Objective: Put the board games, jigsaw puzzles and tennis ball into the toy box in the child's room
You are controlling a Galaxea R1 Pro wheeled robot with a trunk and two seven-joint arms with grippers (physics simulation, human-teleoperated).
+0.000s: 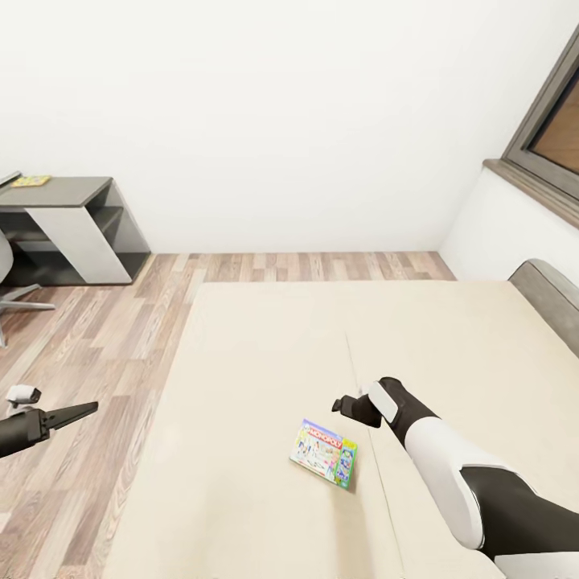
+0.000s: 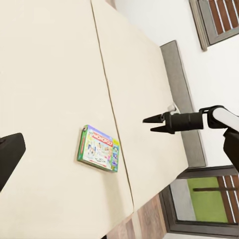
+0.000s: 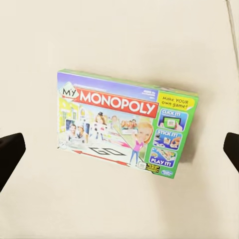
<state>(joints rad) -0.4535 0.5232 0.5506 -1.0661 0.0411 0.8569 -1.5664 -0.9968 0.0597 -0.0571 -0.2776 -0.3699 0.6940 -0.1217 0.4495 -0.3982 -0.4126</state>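
The right gripper (image 2: 152,122) hovers with fingers (image 3: 10,152) spread wide and empty above the Monopoly board game (image 3: 127,122), which lies flat on the bed (image 1: 241,362). The box looks light, stiff and smooth-faced; its opposite long edges seem the best hold.

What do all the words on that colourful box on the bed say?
All on the lid of the flat green-edged board game box lying on the beige bed:
"MY MONOPOLY", the big red title banner.
"Make YOUR own game!", yellow patch at the corner.
"CLICK IT!", "STICK IT!", "PLAY IT!", three small labels down the green side.
The tiny print by the title and at the lower corner is too small to read.
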